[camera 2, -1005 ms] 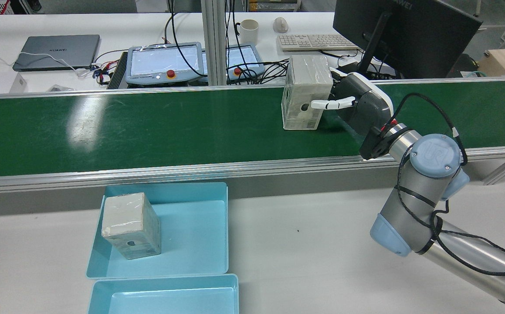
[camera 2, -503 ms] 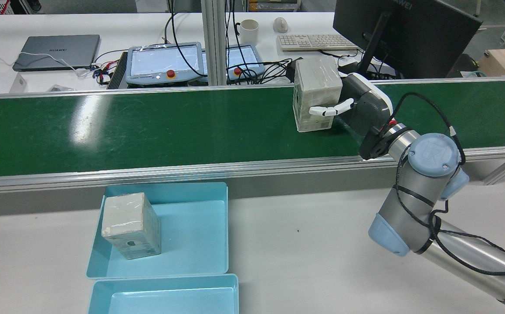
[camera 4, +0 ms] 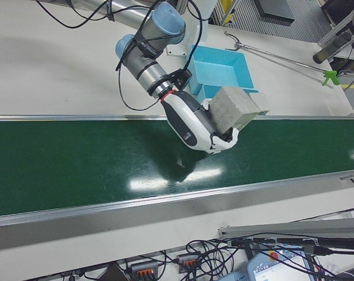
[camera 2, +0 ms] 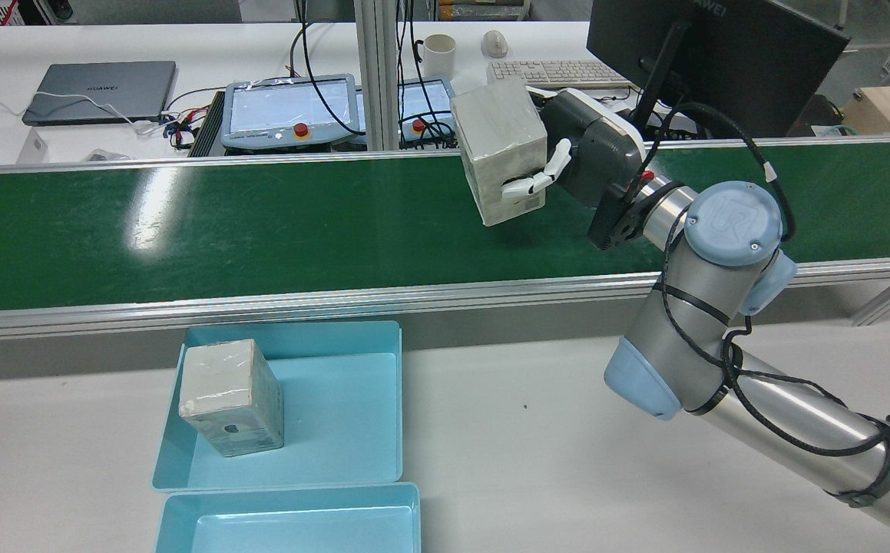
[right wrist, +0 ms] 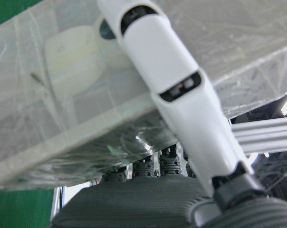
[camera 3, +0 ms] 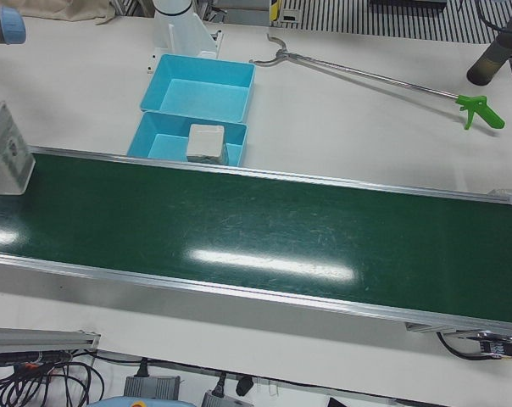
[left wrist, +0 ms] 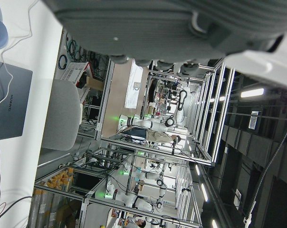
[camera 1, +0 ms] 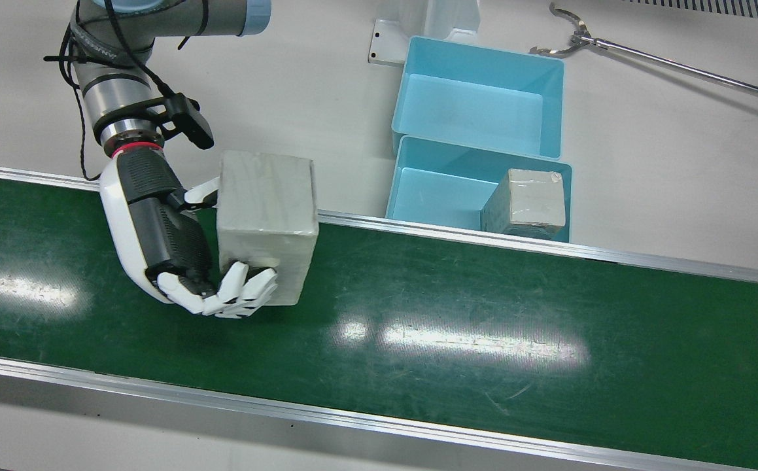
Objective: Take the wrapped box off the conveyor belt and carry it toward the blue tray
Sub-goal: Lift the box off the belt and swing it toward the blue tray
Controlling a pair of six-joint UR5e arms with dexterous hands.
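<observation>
Pick is done as far as I can judge: my right hand has the box off the belt, tilted, with a shadow under it in the right-front view, so it's airborne, not dragging. Fingers are curled together round the box's far face and a thumb-side finger presses the near face; the box is pinched between them against the palm. The right hand view shows one finger flat on the wrap, contact looks solid. The box hangs above the belt, well apart from the trays, to the right of them in the rear view. What's left: the carry itself, across the near belt rail and over to the blue tray. That tray already has another wrapped box standing in its left part, so I judge the free right part is the target; a second tray sits just in front of it, touching or nearly so. The left hand shows only as a palm edge in its own camera, pointed away at the lab, so I can't tell its finger state; probably idle. Risk: slick wrap plus tilt, slip is possible during the swing.
</observation>
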